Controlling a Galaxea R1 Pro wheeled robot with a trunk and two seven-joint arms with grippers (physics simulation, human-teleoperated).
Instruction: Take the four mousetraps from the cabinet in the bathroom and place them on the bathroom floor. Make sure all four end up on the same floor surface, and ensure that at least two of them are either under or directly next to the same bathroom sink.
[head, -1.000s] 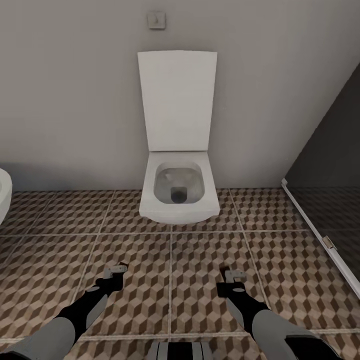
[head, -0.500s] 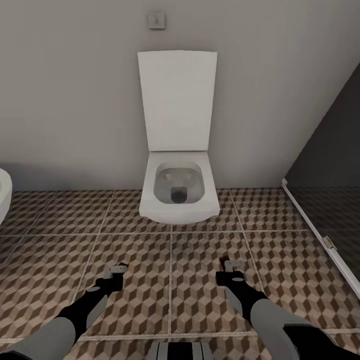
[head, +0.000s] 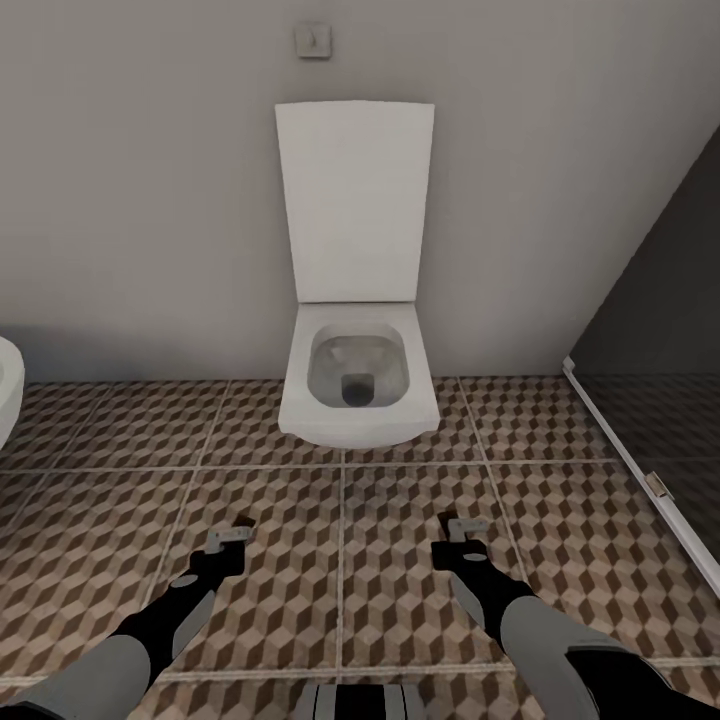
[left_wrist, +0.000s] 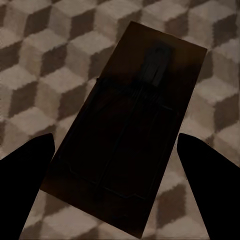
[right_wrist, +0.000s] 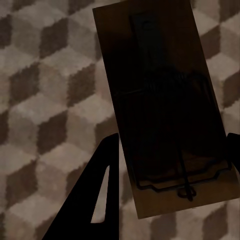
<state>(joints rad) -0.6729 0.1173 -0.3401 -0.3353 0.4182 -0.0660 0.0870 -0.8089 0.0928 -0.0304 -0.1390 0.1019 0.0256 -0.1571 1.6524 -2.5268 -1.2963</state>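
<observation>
Left gripper (left_wrist: 117, 150): closed on a mousetrap (left_wrist: 130, 125).
Right gripper (right_wrist: 165, 165): grips second mousetrap (right_wrist: 165, 105).
Toilet (head: 355, 380): lid raised, bowl empty.

The square-tiled bathroom floor (head: 400, 560) bears a brown, beige and dark cube pattern with pale grout. The flat rectangular wooden mousetrap (right_wrist: 165, 110) between the right tool's (right_wrist: 167, 192) black fingers is tan-brown with dark wire.

Matt printed tiles with pale grout on the bathroom floor (head: 400, 560), glossy white ceramic-looking toilet (head: 355, 385), flat matt grey wall (head: 150, 200), both mousetraps brown wood boards with dark wire metal parts: left-wrist mousetrap (left_wrist: 125, 130), right-wrist mousetrap (right_wrist: 165, 110).
</observation>
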